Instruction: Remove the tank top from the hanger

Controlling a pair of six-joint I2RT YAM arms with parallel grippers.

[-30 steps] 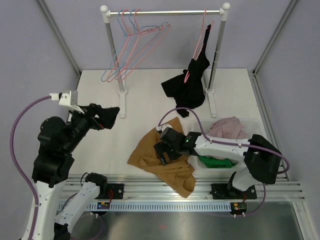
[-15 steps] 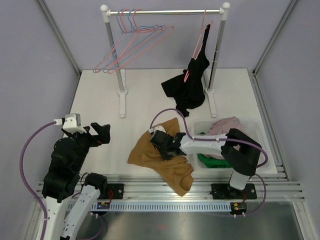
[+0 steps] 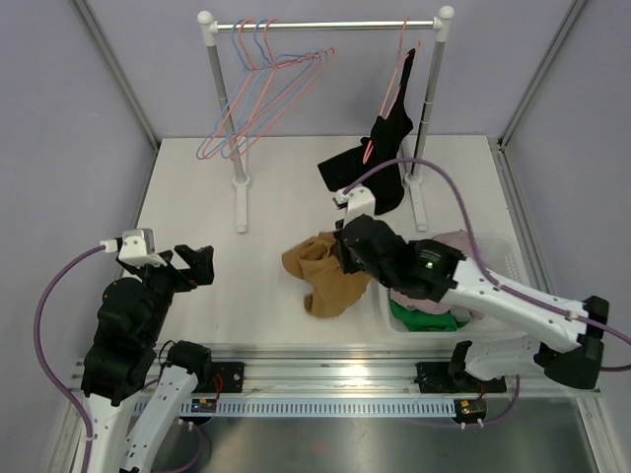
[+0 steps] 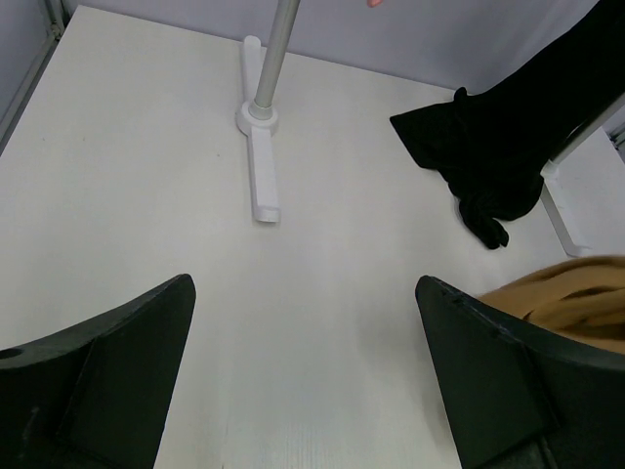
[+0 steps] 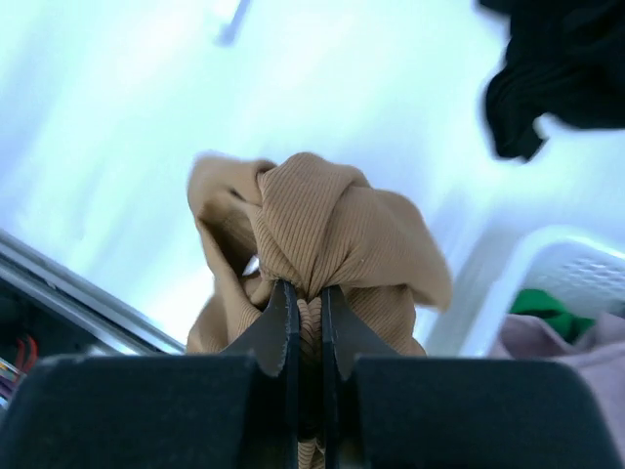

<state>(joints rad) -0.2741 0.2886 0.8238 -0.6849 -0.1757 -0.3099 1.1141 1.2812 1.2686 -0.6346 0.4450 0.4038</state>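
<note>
White bench [image 3: 197, 197] below: the right claw [image 5: 303, 293] is clamped on a bunched tan top [image 5: 332, 225], just left of a white bin [image 3: 501, 248]. The left claw [image 4: 303, 293] hovers spread apart, holding nothing. Farther back, a black top [image 3: 380, 163] hangs on a pink hanger [image 3: 394, 79].

We find the overhead view bright and evenly lit, with only faint, soft shadows on the white table [image 3: 197, 197], while the right wrist view blows that table out to a bluish-white glare and leaves everything beyond the close foreground soft and out of focus.
</note>
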